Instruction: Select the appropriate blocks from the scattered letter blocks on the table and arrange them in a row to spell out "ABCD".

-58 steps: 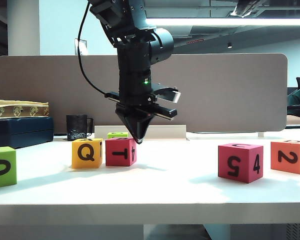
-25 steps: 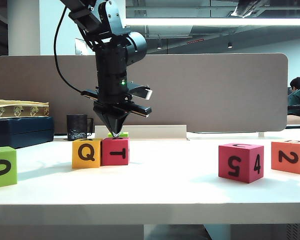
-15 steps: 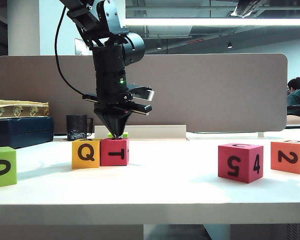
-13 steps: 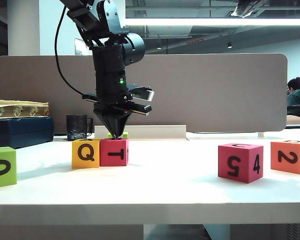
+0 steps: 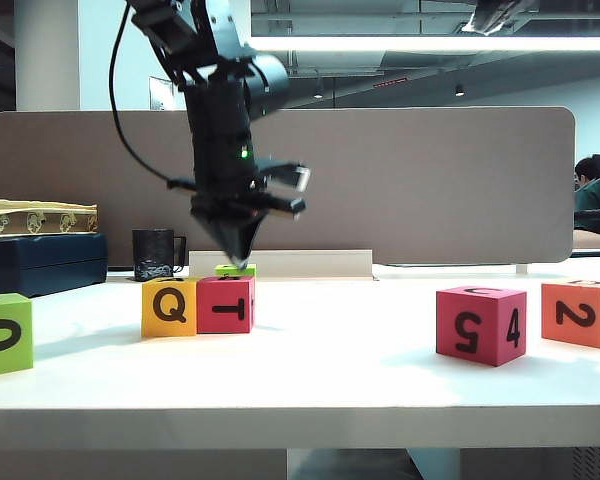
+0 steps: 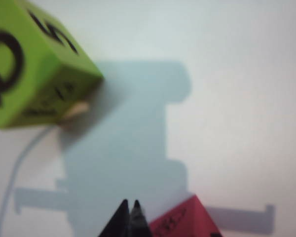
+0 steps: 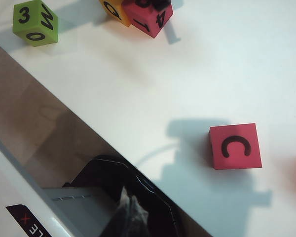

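On the table, the yellow block and red T block sit touching, the red C block and orange block remain apart, left gripper pressed together above, right gripper closed, so roughly half remains.

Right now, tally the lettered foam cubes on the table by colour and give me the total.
Yellow: 1, the Q cube.
Magenta-red: 2, the T cube touching the Q cube, and the 5/4 cube.
Orange: 1, the 2 cube.
Lime green: 2, the 0 cube and a green cube behind the T cube.
Total: 6
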Robot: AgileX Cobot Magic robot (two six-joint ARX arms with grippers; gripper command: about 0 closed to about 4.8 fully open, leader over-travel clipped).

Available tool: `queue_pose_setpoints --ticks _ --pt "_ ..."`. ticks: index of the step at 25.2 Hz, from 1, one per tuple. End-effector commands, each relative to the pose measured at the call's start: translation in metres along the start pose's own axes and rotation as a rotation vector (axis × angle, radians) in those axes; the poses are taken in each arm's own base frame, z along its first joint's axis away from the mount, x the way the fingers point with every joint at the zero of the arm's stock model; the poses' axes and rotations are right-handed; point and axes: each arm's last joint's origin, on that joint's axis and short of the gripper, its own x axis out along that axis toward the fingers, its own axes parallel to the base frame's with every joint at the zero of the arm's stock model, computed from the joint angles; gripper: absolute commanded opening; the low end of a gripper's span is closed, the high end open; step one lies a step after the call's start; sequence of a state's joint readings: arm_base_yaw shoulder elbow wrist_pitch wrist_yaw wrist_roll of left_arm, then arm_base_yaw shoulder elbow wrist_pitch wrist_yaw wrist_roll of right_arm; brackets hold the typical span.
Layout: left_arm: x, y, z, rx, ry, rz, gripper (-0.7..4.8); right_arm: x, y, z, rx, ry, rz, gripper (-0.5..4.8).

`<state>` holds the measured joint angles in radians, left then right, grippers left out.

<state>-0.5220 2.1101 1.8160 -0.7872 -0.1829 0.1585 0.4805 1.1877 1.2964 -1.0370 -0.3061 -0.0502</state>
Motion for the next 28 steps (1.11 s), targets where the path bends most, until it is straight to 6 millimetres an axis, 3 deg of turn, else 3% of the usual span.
queue_pose_setpoints --ticks 1,5,8,15,18,22,25,28 --pt "-0.018 0.004 0.012 -0.007 -0.125 0.005 0.05 -0.002 0.000 0.001 -0.009 -0.015 -0.002 -0.01" --pt "-0.034 0.004 0.017 -0.008 -0.211 -0.120 0.62 -0.002 0.000 0.002 -0.012 -0.022 -0.002 -0.02" --pt "-0.049 0.000 0.020 -0.021 -0.267 -0.245 0.62 -0.003 0.000 0.003 -0.015 -0.031 -0.021 -0.02" --pt "-0.057 -0.018 0.019 -0.001 -0.257 -0.325 0.62 -0.011 -0.001 0.002 -0.010 -0.007 -0.153 -0.01" --pt "-0.063 -0.048 0.021 0.057 -0.258 -0.384 0.62 -0.024 -0.001 0.003 -0.014 0.003 -0.247 -0.01" --pt "-0.069 -0.072 0.021 0.105 -0.261 -0.424 0.63 -0.029 0.000 0.003 -0.029 0.013 -0.282 -0.01" --pt "-0.074 -0.094 0.020 0.147 -0.263 -0.448 1.32 -0.032 0.001 0.002 -0.029 0.019 -0.294 -0.01" --pt "-0.073 -0.108 0.020 0.172 -0.263 -0.464 1.63 -0.033 0.001 0.001 -0.028 0.025 -0.294 -0.02"
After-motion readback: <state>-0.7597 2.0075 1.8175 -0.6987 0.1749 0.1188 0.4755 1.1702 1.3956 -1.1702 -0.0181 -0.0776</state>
